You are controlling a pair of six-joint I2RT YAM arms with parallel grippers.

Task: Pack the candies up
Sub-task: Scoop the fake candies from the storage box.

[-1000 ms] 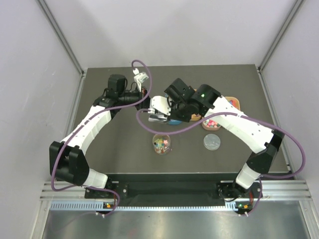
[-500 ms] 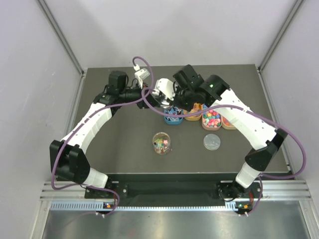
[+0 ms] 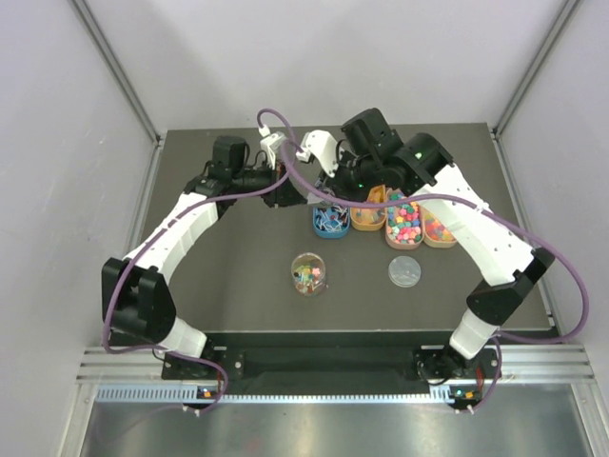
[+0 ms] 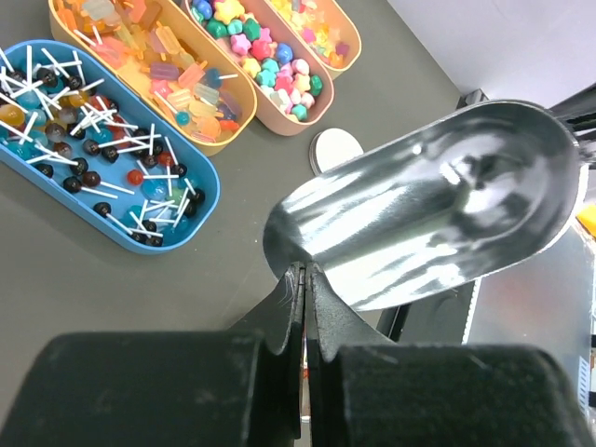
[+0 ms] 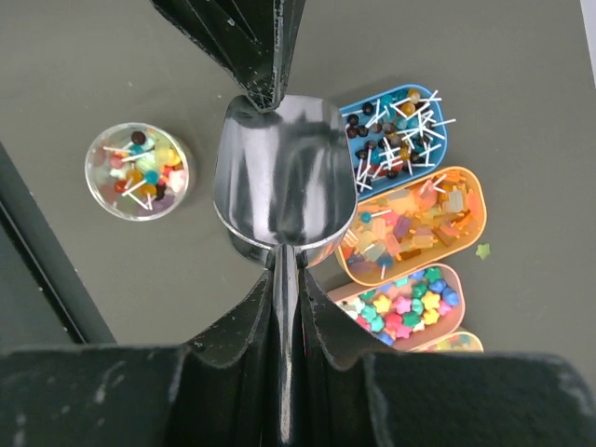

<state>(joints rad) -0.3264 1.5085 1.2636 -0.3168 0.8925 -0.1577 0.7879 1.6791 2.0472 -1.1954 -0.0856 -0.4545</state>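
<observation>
The desk (image 3: 219, 267) carries all items, with the left arm (image 3: 181, 233) and right arm (image 3: 476, 233) both reaching toward its far half. Four oval trays stand side by side there: a blue tray (image 3: 330, 238), an orange tray (image 3: 366, 229), a pink tray (image 3: 403, 247) and a fourth tray (image 3: 440, 245) at the right end. A polished metal scoop (image 5: 279, 168) is suspended above the desk just left of the blue tray. The right end effector (image 5: 284, 261) is clamped on the scoop's handle. The left end effector (image 4: 300, 275) is fully closed, and its fingertips meet the front lip of the scoop. A clear round jar (image 5: 89, 170) stands nearer the arm bases, apart from the trays, and its lid (image 3: 404, 271) lies flat on the desk to its right. The candies (image 3: 403, 221) fill the trays, sorted by type: lollipops in blue, popsicle-shaped pieces in orange, star shapes in pink. A mixed portion sits inside the jar. One green star lies loose on the desk beside the orange tray.
</observation>
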